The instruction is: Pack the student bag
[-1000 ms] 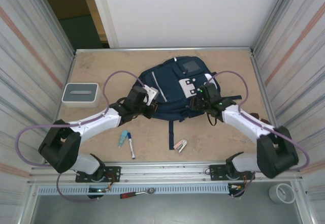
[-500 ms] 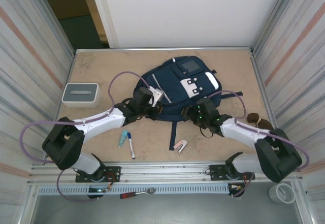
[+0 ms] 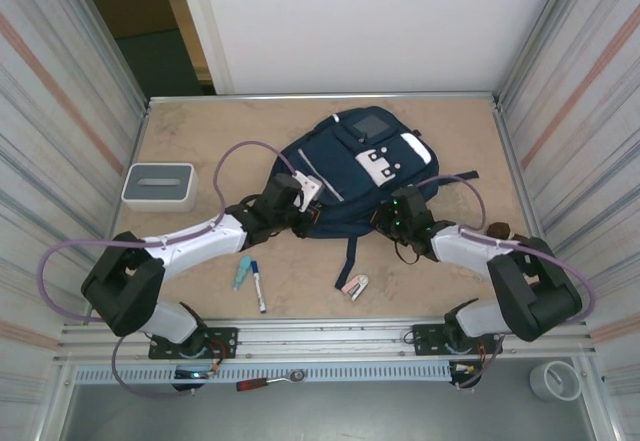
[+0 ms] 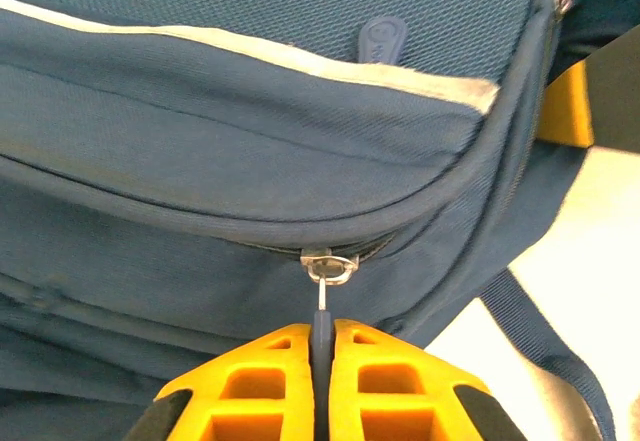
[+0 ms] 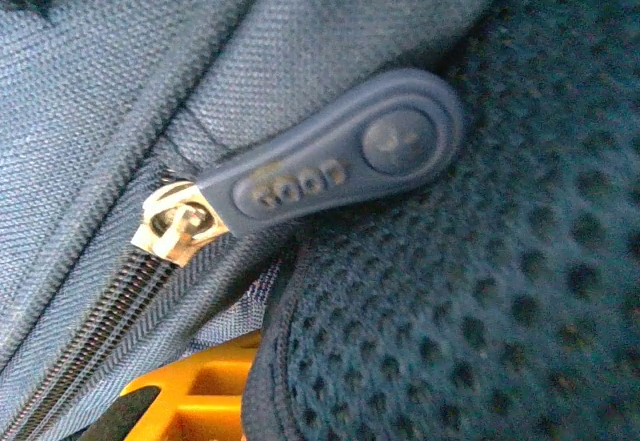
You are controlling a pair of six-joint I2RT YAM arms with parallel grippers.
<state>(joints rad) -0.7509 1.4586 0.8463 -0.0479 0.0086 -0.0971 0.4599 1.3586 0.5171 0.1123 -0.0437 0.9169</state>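
We look down on a pale, speckled table (image 3: 200, 131) walled on the left and right by ribbed metal panels, with a white panel behind the far edge and a rail along the near one. The navy student bag (image 3: 345, 176) lies flat at the middle of the far half, its top tilted toward the far right and a dark strap trailing toward us. Bare tabletop lies open at both far corners and along the far edge. A grey-white box (image 3: 158, 185) sits near the left wall, well apart from the bag. Between the two arms, near the front rail, lie a marker (image 3: 257, 283), a teal item (image 3: 242, 271) just beside it, and a small pink-and-white object (image 3: 355, 286). The left gripper (image 4: 321, 333) is clenched on a thin zip pull (image 4: 321, 306) at the bag's near-left edge. The right gripper (image 3: 388, 219) presses against the bag's near-right edge, where mesh padding (image 5: 450, 311) covers it beside a rubber zip tab (image 5: 340, 166); we cannot tell how its jaws stand.
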